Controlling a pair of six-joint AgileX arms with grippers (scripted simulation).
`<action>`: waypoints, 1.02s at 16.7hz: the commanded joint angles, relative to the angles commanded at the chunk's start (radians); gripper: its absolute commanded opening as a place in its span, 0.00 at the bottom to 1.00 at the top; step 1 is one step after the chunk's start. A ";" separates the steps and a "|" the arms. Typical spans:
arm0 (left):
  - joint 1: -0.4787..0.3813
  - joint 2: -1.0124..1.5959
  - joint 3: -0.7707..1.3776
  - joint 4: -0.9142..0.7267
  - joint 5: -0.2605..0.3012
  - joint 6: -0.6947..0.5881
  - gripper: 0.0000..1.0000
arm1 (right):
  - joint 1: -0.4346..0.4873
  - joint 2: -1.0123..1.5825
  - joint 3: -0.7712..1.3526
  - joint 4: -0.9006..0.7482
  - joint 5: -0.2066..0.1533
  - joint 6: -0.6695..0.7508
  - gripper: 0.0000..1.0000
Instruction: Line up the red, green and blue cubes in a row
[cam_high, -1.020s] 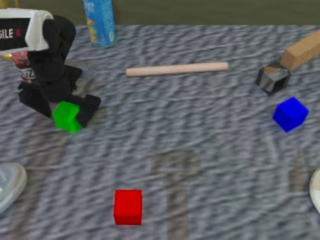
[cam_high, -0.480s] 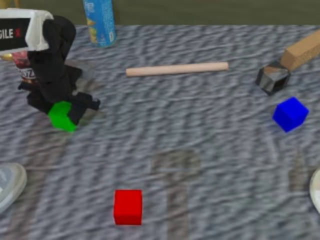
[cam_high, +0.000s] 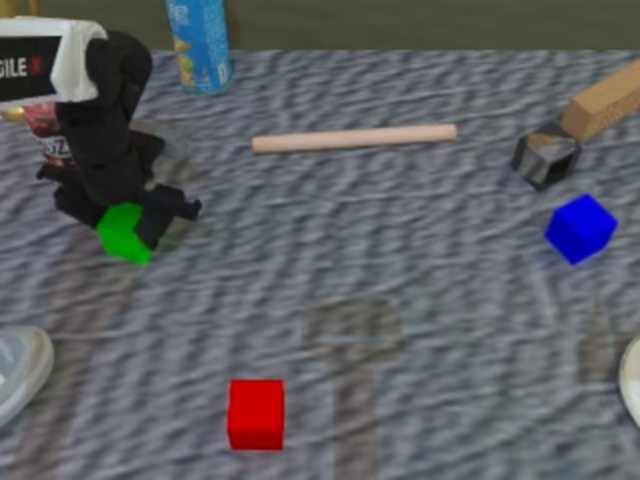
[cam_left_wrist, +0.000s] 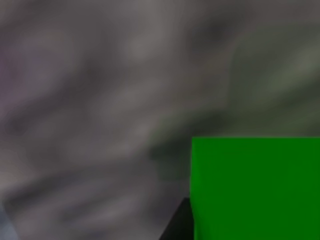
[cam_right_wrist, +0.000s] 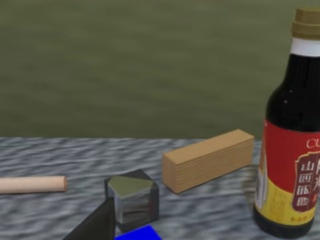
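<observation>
The left gripper (cam_high: 128, 215) sits at the far left of the worktop (cam_high: 400, 260), its dark fingers (cam_high: 172, 207) pinching the green cube (cam_high: 124, 232) from both sides. Compared with a second ago, the cube has slid a little to the left and up in the top view and the fingers have drawn in tight around it; over the last half second nothing has moved at all. From the left wrist the green cube (cam_left_wrist: 255, 187) fills one corner, with a dark finger edge right against it.

The red cube (cam_high: 255, 413) lies alone near the front middle, exactly where it was. The blue cube (cam_high: 579, 228) stays at the right side, just in front of the shiny grey lump (cam_high: 545, 155), which stands close to the tan wooden block (cam_high: 605, 98). A wooden dowel (cam_high: 354, 137) lies across the back middle, and a blue can (cam_high: 199, 42) stands behind the left arm.

The right arm is parked off the right side; whether its fingers are spread or together cannot be told. Its wrist camera shows the grey lump (cam_right_wrist: 132, 200), the wooden block (cam_right_wrist: 207, 160) and a dark sauce bottle (cam_right_wrist: 290, 130).
</observation>
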 joint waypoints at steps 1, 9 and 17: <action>0.000 0.000 0.000 0.000 0.000 0.000 0.00 | 0.000 0.000 0.000 0.000 0.000 0.000 1.00; 0.017 -0.069 0.120 -0.195 0.000 -0.002 0.00 | 0.000 0.000 0.000 0.000 0.000 0.000 1.00; 0.003 -0.088 0.141 -0.227 -0.001 -0.013 0.00 | 0.000 0.000 0.000 0.000 0.000 0.000 1.00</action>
